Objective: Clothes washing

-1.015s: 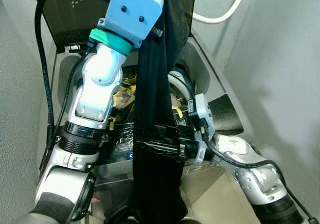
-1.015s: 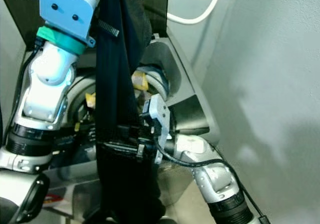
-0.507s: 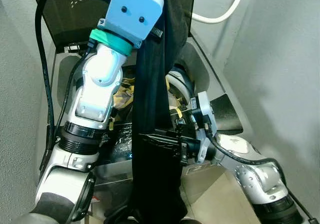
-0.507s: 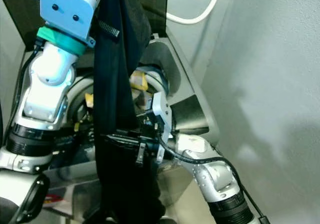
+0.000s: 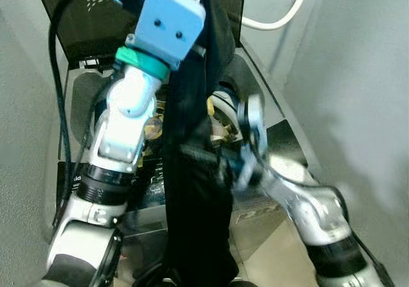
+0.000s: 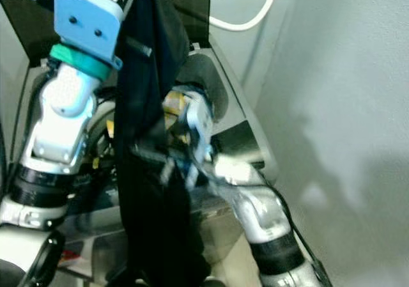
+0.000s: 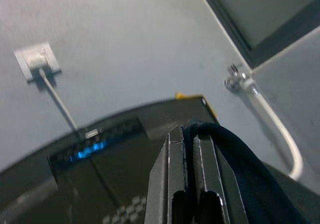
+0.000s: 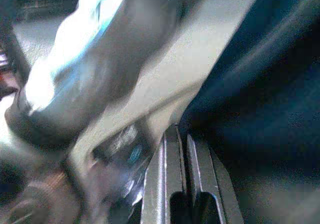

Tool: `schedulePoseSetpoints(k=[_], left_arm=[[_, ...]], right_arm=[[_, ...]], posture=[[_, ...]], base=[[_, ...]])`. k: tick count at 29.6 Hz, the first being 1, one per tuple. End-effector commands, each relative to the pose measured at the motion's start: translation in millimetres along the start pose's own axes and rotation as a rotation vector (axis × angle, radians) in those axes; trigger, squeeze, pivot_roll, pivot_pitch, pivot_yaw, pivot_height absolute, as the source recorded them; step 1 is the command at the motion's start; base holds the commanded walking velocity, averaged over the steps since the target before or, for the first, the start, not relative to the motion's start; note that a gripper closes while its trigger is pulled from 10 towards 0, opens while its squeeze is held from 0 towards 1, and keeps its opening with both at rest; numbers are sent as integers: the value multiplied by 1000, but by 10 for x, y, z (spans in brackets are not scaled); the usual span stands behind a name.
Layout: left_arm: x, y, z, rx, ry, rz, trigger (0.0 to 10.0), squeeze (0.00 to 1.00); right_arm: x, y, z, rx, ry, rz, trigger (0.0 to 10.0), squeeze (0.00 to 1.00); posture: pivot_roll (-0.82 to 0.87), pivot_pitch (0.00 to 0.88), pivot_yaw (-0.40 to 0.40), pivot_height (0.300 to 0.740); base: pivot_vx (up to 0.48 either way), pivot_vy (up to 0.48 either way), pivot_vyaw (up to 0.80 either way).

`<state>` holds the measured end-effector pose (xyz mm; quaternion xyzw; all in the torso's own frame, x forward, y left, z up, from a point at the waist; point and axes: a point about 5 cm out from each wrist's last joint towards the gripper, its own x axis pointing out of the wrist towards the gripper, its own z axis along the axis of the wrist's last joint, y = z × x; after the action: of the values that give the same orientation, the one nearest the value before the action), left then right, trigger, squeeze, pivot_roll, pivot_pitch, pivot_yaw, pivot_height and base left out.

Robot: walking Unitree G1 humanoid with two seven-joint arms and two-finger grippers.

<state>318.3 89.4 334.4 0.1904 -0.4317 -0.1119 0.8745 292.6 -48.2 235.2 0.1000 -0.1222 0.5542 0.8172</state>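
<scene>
Left wrist view shows the left gripper (image 7: 192,149) clenched on a fold of the black garment (image 5: 192,191), its fingers pressed together with cloth draped over one side. From the head, that arm is raised high, so the garment hangs in a long strip over the open washer (image 5: 255,89) and down past its front edge. The right gripper (image 8: 186,159) sits against the cloth about halfway down; its fingers look pressed together, but blur hides whether any fabric is caught between them. Yellow laundry (image 6: 174,101) lies in the drum. To do this well, I judge the hanging tail should be gathered toward the drum mouth before the top is let go, or it may slide outside.
</scene>
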Motion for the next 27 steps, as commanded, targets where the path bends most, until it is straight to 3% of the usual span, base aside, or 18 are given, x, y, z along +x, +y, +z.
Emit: schedulePoseSetpoints(k=[1, 8, 9, 13, 18, 19, 20, 22, 25, 26, 27], left_arm=[[-91, -14, -40, -61, 48, -8, 10000, 0], [-172, -18, -99, -102, 96, -7, 10000, 0], [-231, -9, -138, -114, 125, -4, 10000, 0], [-284, 23, -161, -109, 141, 11, 10000, 0], [-245, 74, -129, -70, 113, 26, 10000, 0], [-185, 139, -89, -29, 79, 45, 10000, 0], [-185, 139, -89, -29, 79, 45, 10000, 0], [-88, 247, -25, 34, 27, 67, 10000, 0], [-56, 277, 0, 49, 11, 70, 10000, 0], [-16, 298, 36, 62, -11, 69, 10000, 0], [28, 317, 78, 71, -33, 67, 10000, 0]], right_arm=[[98, -205, 248, -63, -118, -174, 10000, 0], [175, -313, 471, -85, -213, -266, 10000, 0], [194, -384, 669, -102, -287, -316, 10000, 0], [202, -410, 927, -134, -359, -304, 10000, 0], [173, -394, 881, -154, -321, -272, 10000, 0], [100, -367, 742, -169, -257, -241, 10000, 0], [100, -367, 742, -169, -257, -241, 10000, 0], [-97, -320, 443, -175, -134, -213, 10000, 0], [-202, -302, 331, -173, -86, -206, 10000, 0], [-326, -310, 228, -164, -37, -213, 10000, 1000], [-448, -324, 134, -156, 18, -216, 10000, 1000]], posture=[[-30, 0, 65, 740], [-25, 0, 63, 740], [-23, 0, 58, 740], [-22, 0, 47, 740], [-23, 0, 45, 740], [-29, 0, 47, 740], [-29, 0, 47, 740], [-33, 0, 50, 740], [-39, 0, 55, 740], [-45, 0, 58, 740], [-49, 0, 59, 740]], base=[[0, 0, 0], [0, 0, 0], [0, 0, 0], [0, 0, 0], [0, 0, 0], [0, 0, 0], [0, 0, 0], [0, 0, 0], [0, 0, 0], [0, 0, 0], [0, 0, 0]])
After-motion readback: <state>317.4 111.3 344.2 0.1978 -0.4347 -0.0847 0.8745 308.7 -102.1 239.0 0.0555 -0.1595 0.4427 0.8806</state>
